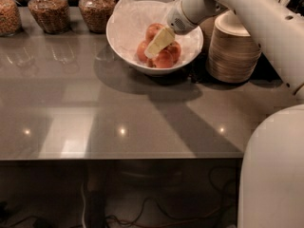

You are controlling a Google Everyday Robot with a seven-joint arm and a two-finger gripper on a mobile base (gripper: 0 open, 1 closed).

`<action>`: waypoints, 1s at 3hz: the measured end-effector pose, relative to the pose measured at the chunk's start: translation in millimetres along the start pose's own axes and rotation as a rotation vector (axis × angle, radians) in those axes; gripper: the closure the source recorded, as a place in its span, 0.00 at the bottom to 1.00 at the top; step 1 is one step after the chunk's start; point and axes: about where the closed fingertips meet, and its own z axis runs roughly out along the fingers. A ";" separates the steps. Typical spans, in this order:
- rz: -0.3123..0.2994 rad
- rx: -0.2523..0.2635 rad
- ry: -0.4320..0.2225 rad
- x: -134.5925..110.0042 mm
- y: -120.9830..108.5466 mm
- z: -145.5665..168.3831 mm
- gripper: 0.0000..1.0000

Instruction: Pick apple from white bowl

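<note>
The white bowl (119,45), lined with crinkled white paper, stands at the back of the grey table. Several orange-red apples lie clustered in it. The topmost apple (153,30) shows a paler blush; another apple (164,60) lies at the front of the pile. My gripper (159,42), cream-coloured, reaches down from the upper right on the white arm (247,8). It sits in the middle of the pile, covering parts of the apples. I cannot see which apple it touches.
A tall stack of beige disposable bowls (232,49) stands just right of the white bowl, under the arm. Glass jars of dry food (47,11) line the back left edge. The grey table (118,113) stretches to the front. My white body (273,175) fills the lower right.
</note>
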 end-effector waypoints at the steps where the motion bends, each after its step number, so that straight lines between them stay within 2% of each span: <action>1: 0.015 -0.012 0.004 2.5 1.9 4.2 0.24; 3: 0.047 -0.009 0.005 10.5 1.7 0.5 0.71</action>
